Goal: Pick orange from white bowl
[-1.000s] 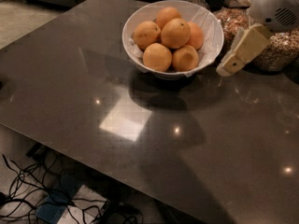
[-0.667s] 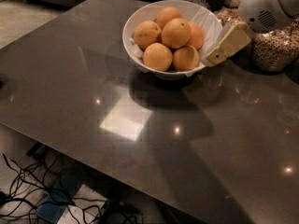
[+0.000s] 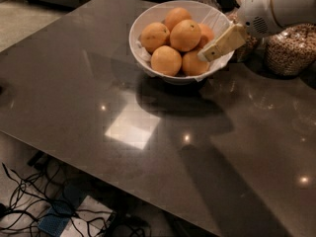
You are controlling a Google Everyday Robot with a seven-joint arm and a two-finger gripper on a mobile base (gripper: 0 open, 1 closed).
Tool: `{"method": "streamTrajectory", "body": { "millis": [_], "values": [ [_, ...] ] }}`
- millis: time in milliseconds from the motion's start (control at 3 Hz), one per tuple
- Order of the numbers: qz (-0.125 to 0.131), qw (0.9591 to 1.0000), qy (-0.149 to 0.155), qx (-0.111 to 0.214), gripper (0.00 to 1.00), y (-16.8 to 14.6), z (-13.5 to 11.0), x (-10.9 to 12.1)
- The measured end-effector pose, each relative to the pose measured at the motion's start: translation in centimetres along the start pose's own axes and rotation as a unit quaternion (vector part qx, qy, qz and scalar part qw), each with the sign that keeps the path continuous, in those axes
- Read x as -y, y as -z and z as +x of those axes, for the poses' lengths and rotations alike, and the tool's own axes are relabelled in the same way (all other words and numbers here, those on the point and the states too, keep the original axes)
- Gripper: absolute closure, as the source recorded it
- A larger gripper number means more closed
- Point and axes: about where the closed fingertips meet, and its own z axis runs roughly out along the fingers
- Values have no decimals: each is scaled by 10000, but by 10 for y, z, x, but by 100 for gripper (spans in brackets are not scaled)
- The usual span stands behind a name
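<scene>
The white bowl (image 3: 143,26) stands at the back middle of the dark table, lined with crinkled white paper and holding several oranges. The largest orange (image 3: 185,35) lies on top in the middle of the pile. Other oranges lie around it, at the left (image 3: 154,36), the front (image 3: 166,60) and the back (image 3: 177,15). My gripper (image 3: 205,55) reaches in from the upper right on a white arm (image 3: 276,6). Its cream tip is over the bowl's right side, just right of the front-right orange (image 3: 192,64) and low beside the largest orange.
Two glass jars of grain (image 3: 291,48) stand right of the bowl, behind and under the arm. The glossy dark table (image 3: 148,127) stretches toward me; its front edge runs diagonally at lower left. Cables and a box (image 3: 64,216) lie on the floor below.
My gripper has moved left from beside the jars to over the bowl's right rim, close to the oranges. The bowl and oranges have not moved.
</scene>
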Motion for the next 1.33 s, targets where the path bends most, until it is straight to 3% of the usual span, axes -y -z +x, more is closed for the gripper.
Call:
{"method": "streamTrajectory", "body": {
  "millis": [333,1333],
  "values": [
    [2,10000,-1,5,0,0,0,0],
    [-18,9996,27,293,2,-49,1,27]
  ]
}}
